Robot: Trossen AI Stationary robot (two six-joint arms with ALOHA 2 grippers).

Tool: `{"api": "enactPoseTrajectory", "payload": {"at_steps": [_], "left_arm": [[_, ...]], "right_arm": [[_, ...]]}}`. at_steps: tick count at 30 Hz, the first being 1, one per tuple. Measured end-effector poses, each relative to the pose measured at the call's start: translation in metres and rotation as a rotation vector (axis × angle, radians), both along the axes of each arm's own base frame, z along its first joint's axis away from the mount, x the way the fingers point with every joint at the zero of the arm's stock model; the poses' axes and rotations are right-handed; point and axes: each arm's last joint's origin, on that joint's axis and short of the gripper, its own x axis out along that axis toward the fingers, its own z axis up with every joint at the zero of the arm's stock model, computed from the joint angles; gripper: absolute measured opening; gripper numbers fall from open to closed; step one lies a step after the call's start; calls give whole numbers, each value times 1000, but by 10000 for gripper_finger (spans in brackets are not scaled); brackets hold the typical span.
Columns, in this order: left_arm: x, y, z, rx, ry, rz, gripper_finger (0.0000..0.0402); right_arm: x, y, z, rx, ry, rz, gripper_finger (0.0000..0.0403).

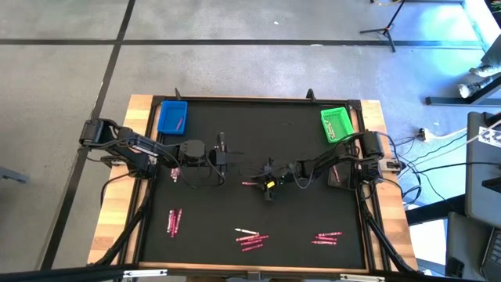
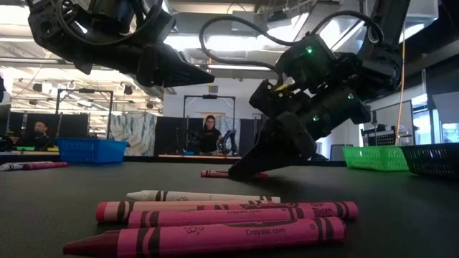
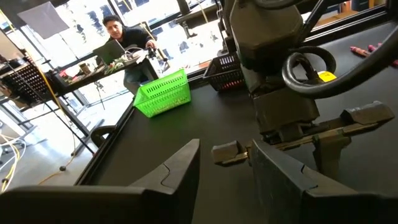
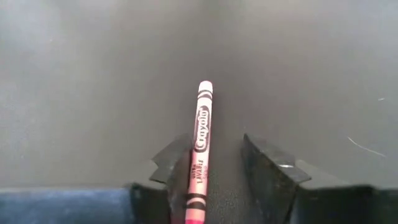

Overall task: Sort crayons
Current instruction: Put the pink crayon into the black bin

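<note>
The right gripper (image 1: 262, 185) is down at the mat (image 1: 258, 133) near the table's middle, its tips on the surface around a single pink crayon (image 4: 200, 134). In the right wrist view that crayon lies flat between the two fingers (image 4: 267, 165), close against one of them, with a clear gap to the other; the jaws stand apart and have no grip on it. From the low view the same crayon (image 2: 215, 173) pokes out beside the lowered gripper (image 2: 247, 168).

The left gripper (image 1: 221, 149) waits above the mat, left of centre. Its own wrist view shows its fingers (image 3: 180, 168) apart with nothing between them, pointing toward the right arm.

The other crayons lie in loose groups along the near edge of the mat: one at the left (image 1: 174, 222), one in the middle (image 1: 250, 238) with a pale whitish stick among the pink, and one at the right (image 1: 328, 236). A few more lie near the left arm (image 1: 175, 174).

A blue tray (image 1: 172, 116) sits at the far left corner with a pink crayon inside, and a green tray (image 1: 336, 124) at the far right corner
</note>
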Motion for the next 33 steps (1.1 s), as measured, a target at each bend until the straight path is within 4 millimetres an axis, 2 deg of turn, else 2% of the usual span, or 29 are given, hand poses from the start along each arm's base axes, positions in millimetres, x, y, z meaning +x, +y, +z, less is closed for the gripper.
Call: {"api": "enactPoseTrajectory", "payload": {"at_steps": [9,13,16,22,33], "left_arm": [[0,0,0,0,0,0,135],[0,0,0,0,1,0,135],[0,0,0,0,0,0,135],[0,0,0,0,1,0,135],[0,0,0,0,2,0,135]], "right_arm": [[0,0,-1,-30,3,20,40],[0,0,-2,-35,7,22,11],[0,0,-1,-48,7,31,11],[-4,-1,7,-62,40,18,35],[-20,-3,36,-85,145,-4,18]]}}
